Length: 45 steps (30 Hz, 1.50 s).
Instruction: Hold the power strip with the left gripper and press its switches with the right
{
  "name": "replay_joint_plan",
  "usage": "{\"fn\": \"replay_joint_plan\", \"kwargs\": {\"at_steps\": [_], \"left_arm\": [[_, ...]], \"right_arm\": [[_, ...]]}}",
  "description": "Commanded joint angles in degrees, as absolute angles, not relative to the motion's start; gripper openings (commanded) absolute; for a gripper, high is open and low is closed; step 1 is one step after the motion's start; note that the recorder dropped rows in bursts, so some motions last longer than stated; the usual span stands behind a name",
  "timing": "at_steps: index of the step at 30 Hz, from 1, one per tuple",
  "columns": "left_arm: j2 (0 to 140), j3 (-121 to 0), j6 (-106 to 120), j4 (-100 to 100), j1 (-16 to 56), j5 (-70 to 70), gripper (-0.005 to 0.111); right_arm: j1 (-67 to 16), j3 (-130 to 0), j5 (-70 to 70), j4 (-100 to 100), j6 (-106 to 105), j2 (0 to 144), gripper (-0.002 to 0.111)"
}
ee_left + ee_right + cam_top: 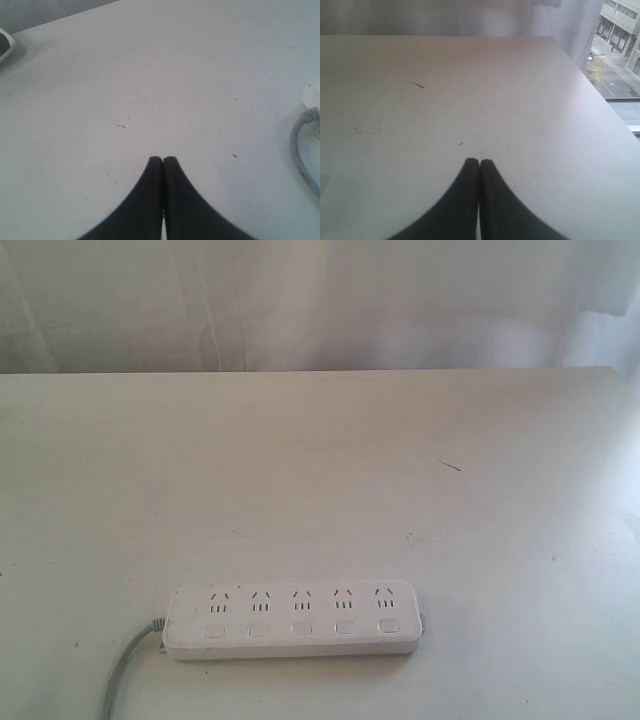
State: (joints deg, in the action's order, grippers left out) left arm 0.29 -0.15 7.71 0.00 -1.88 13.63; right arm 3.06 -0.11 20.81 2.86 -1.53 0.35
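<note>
The surface (pixel 320 470) is seen as a wide, pale plane, bare but for a few small marks and the power strip (pixel 295 620), which lies flat near the camera-side edge of the exterior view. Its long axis runs left to right across that view, with five outlets in a row and the five switches (pixel 301 629) in a second row on the camera side of them. The grey cord (pixel 125 665) leaves the strip's left end and curves off toward the lower edge.

Neither arm is caught in the exterior view. In the left wrist view the left pincer (pixel 163 159) is shown with its black tips pressed together, nothing between them, hovering over bare surface; the cord and a sliver of the strip's white end (pixel 312 95) appear at that picture's margin, well apart from the tips. The left arm is therefore judged nearer to the cord end of the strip.

In the right wrist view the right pincer (pixel 479 161) is likewise closed on nothing, and no part of the strip is visible there, only bare surface and a window (pixel 617 55) beyond its far edge.
</note>
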Motion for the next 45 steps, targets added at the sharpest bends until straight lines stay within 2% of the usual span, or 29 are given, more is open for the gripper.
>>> {"fn": "replay_joint_plan", "kwargs": {"at_steps": [1, 32, 45], "left_arm": [[0.0, 0.0, 7.7, -0.3, -2.0, 13.6, 0.0], [0.0, 0.0, 7.7, -0.3, -2.0, 13.6, 0.0], [0.0, 0.0, 7.7, -0.3, -5.5, 13.3, 0.0]], "right_arm": [[2.9, 0.0, 20.3, 2.7, -1.1, 0.0, 0.0], [0.6, 0.0, 20.3, 2.7, -0.6, 0.0, 0.0], [0.6, 0.0, 20.3, 2.7, -0.6, 0.0, 0.0]]}}
